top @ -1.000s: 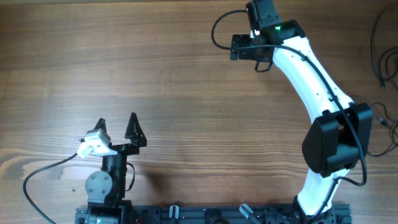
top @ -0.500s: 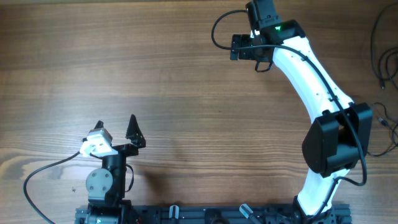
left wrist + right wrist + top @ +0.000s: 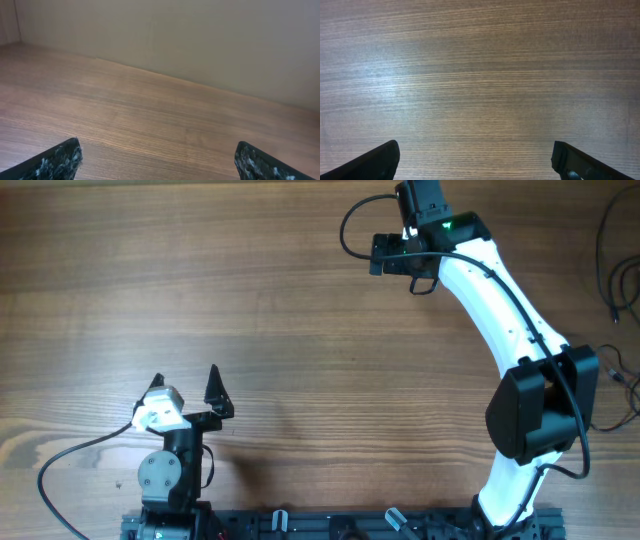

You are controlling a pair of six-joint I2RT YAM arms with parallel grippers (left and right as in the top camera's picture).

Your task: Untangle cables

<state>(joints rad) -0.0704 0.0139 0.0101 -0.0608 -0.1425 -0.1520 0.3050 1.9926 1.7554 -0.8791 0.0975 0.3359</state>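
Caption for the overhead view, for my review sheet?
Left claw and right claw open, holding nothing; thin black cables lie at the table's right edge, untouched.

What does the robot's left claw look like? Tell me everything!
The left gripper sits close to its arm's base, at the edge of the wooden table. Its two dark, pointed fingers are spread wide open with nothing between them. A white part sits beside one finger. It points out over bare wood.

My black left gripper (image 3: 187, 390) gapes wide near the desk's (image 3: 200, 280) front edge; my black right gripper (image 3: 400, 255) gapes near its far edge.
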